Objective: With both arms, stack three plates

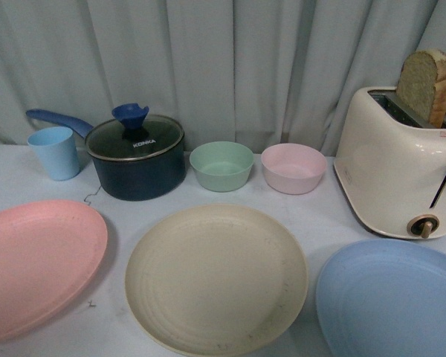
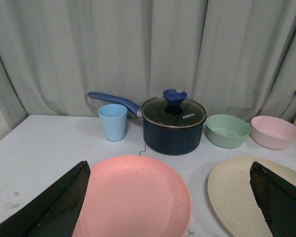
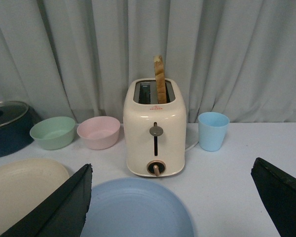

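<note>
Three plates lie side by side along the table's near edge: a pink plate (image 1: pixel 37 264) at left, a cream-beige plate (image 1: pixel 215 275) in the middle, a light blue plate (image 1: pixel 394 301) at right. None touches another. Neither arm shows in the front view. In the left wrist view my left gripper (image 2: pixel 170 200) is open above the pink plate (image 2: pixel 133 197), with the cream plate (image 2: pixel 234 195) beside it. In the right wrist view my right gripper (image 3: pixel 172 202) is open over the light blue plate (image 3: pixel 135 210). Both hold nothing.
Along the back stand a light blue cup (image 1: pixel 54 152), a dark blue lidded saucepan (image 1: pixel 136 156), a green bowl (image 1: pixel 221 165) and a pink bowl (image 1: pixel 293 167). A cream toaster (image 1: pixel 398 167) holding a bread slice stands at right; a second blue cup (image 3: pixel 213 130) stands beside it. Grey curtains hang behind.
</note>
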